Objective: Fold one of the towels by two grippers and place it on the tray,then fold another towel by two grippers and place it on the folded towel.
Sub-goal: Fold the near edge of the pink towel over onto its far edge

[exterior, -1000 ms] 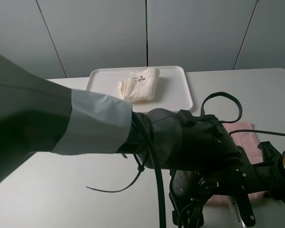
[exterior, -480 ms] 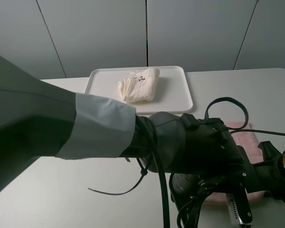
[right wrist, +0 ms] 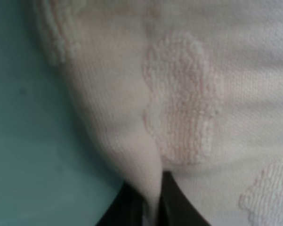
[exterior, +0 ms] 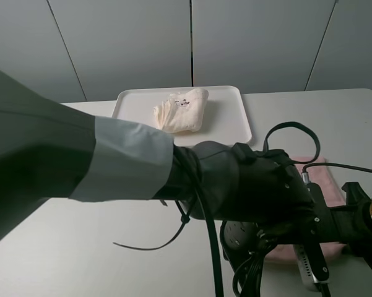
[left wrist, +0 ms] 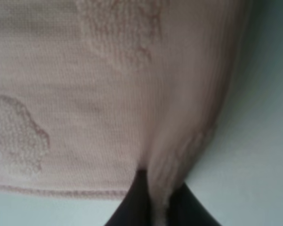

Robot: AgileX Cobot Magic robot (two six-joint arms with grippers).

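Left gripper (left wrist: pixel 157 203) closed on mostly hidden pink towel (exterior: pixel 327 183).

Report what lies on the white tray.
A folded cream towel lies near the middle of the tray, printed motif up; the rest that shows is bare. The left arm hides the tray's near left corner, and the towel covers whatever is beneath it.

Folded cream towel (exterior: pixel 181 111) on white tray (exterior: pixel 226 117)

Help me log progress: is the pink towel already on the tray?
No, the pink towel lies on the table, short of the tray, which holds only the cream towel.
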